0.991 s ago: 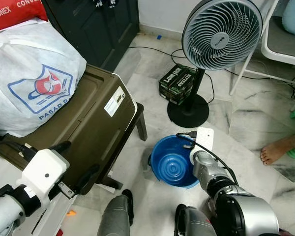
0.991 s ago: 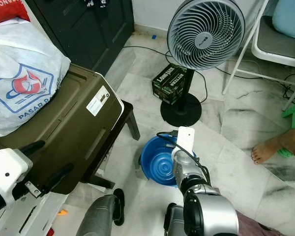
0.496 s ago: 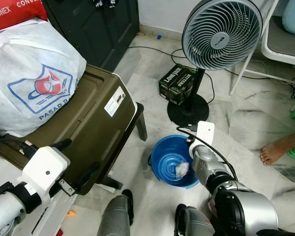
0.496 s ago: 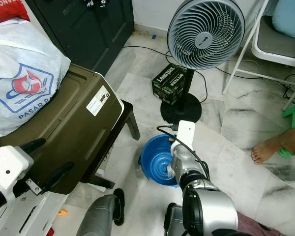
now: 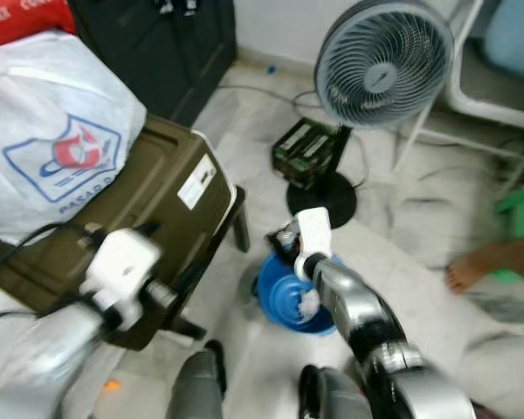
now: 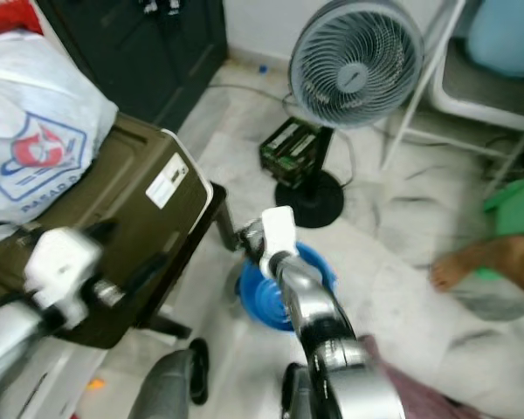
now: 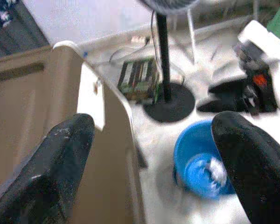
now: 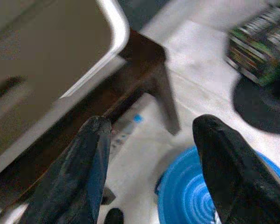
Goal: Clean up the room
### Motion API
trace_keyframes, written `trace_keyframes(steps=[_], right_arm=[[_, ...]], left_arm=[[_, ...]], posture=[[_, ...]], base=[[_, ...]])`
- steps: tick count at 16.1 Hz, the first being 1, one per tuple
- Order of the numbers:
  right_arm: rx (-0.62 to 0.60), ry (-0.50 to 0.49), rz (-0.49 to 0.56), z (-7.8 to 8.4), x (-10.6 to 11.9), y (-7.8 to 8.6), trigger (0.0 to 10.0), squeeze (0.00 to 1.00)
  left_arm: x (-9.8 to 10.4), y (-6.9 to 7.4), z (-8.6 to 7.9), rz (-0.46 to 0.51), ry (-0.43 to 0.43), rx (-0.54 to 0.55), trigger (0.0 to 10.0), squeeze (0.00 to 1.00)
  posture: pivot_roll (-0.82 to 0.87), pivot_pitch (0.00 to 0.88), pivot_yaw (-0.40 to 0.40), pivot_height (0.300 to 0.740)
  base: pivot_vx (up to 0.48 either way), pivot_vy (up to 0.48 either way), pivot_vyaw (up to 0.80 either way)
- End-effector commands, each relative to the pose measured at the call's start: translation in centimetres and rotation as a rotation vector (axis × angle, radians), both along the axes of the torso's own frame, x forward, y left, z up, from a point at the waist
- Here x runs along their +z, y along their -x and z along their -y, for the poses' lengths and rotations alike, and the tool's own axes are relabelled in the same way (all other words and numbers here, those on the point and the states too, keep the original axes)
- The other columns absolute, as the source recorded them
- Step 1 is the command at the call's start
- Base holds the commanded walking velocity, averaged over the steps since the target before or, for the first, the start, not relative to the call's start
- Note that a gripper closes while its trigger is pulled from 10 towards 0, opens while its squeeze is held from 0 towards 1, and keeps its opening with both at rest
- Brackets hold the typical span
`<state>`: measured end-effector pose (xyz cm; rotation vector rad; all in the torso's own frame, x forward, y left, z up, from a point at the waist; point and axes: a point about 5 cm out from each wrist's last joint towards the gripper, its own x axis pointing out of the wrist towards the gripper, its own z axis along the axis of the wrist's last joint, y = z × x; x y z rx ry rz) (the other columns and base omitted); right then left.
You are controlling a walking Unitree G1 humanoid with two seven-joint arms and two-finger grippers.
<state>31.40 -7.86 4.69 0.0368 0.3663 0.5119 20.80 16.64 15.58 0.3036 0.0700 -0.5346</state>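
Note:
A blue basin [image 5: 284, 297] stands on the marble floor beside the fan's base. A white crumpled wad [image 5: 309, 302] lies inside it, also seen as the wad [image 7: 217, 171] in the left wrist view. My right gripper [image 8: 151, 123] hangs open and empty above the basin's far-left rim, its fingers pointing toward the dark stool leg [image 8: 165, 95]. My left gripper [image 7: 154, 121] is open and empty, raised over the edge of the brown case [image 5: 144, 196].
The brown case lies on a dark stool, with a white printed bag [image 5: 52, 131] on top. A standing fan [image 5: 380, 61] and a black-green box [image 5: 304, 150] sit behind the basin. A person's bare foot [image 5: 479, 266] rests at the right, near a green item [image 5: 520, 214].
A white wad has dropped into the blue basin. My right gripper has lifted and swung left toward the stool. My left arm has moved a little sideways, and the blurred view has shifted.

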Motion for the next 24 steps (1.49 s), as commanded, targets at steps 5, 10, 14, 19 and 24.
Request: trace_keyframes(steps=[5, 10, 14, 19, 24], right_arm=[[0.264, 0.09, 0.047, 1.6, 1.5, 3.9, 10.0, 1.0], [0.145, 0.135, 0.06, 4.3, 3.2, 4.9, 10.0, 1.0], [-0.085, 0.097, 0.089, 5.5, 3.8, 5.9, 10.0, 1.0], [-0.386, 0.096, 0.234, 9.8, 5.2, 7.7, 10.0, 0.0], [-0.559, 0.195, 0.335, 12.2, 5.5, 9.5, 10.0, 0.0]], left_arm=[[-1.3, -2.7, 2.0, 0.055, 0.031, -0.019, 10.0, 0.0], [-1.4, -6.6, 2.6, 0.184, 0.023, 0.123, 10.0, 0.0], [-1.8, -6.9, 2.8, 0.21, 0.06, 0.163, 10.0, 0.0], [-3.4, -5.8, 0.0, 0.19, 0.123, 0.339, 10.0, 0.0], [-4.6, -3.1, -1.1, 0.142, 0.129, 0.36, 10.0, 0.0]], posture=[[0.02, 0.062, -0.009, 0.74], [-0.02, 0.0, -0.013, 0.74], [-0.03, 0.0, -0.023, 0.74], [-0.06, 0.0, -0.02, 0.74], [-0.07, 0.0, -0.032, 0.74]], base=[[0.0, 0.0, 0.0], [0.0, 0.0, 0.0], [0.0, 0.0, 0.0], [0.0, 0.0, 0.0], [0.0, 0.0, 0.0]])
